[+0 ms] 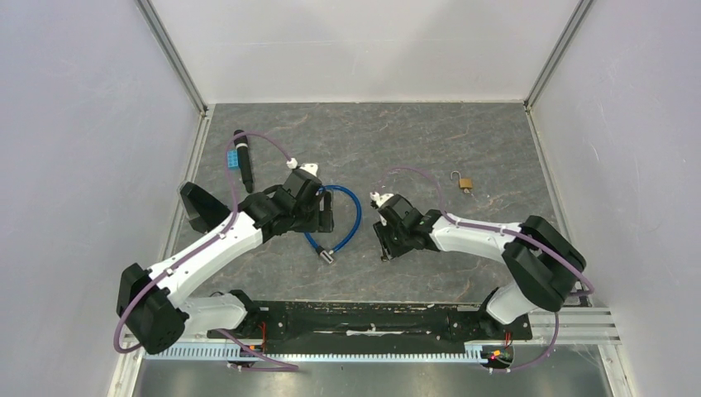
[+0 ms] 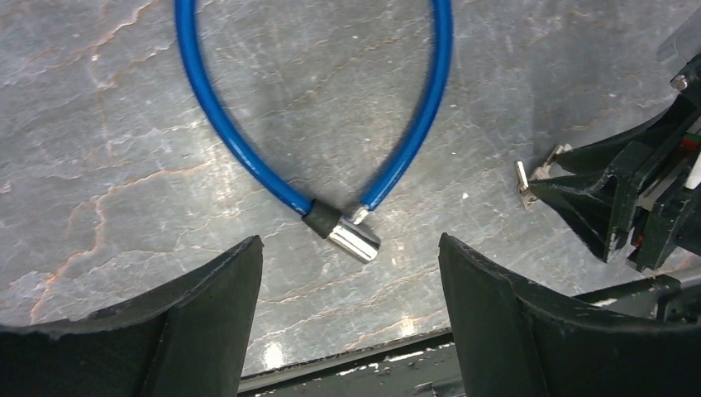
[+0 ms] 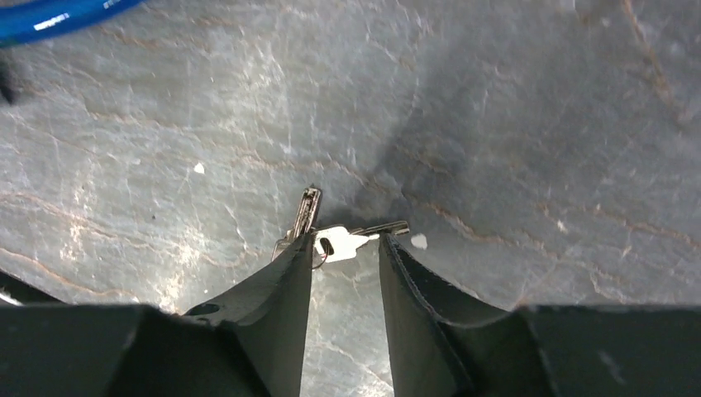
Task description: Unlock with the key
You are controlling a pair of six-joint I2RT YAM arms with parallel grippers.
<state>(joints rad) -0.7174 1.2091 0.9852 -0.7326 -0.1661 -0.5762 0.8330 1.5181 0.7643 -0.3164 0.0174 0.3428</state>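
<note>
Between fingertips of right gripper (image 3: 345, 246), keys (image 3: 334, 243).

Soft, even light fell from above on the grey, veined stone-patterned tabletop (image 1: 463, 141), leaving only faint shadows beneath the black-and-white robot arms (image 1: 216, 241). The left wrist view showed glare on the shiny chrome lock cylinder (image 2: 355, 240) and a bright reflection low on the tabletop; the right wrist view held a broad, blurry shadow, with the glossy blue cable (image 3: 50, 21) out of focus at its corner.

Left tool (image 2: 349, 248) gapes wide — right tool (image 3: 345, 244) narrow, tips low.
</note>
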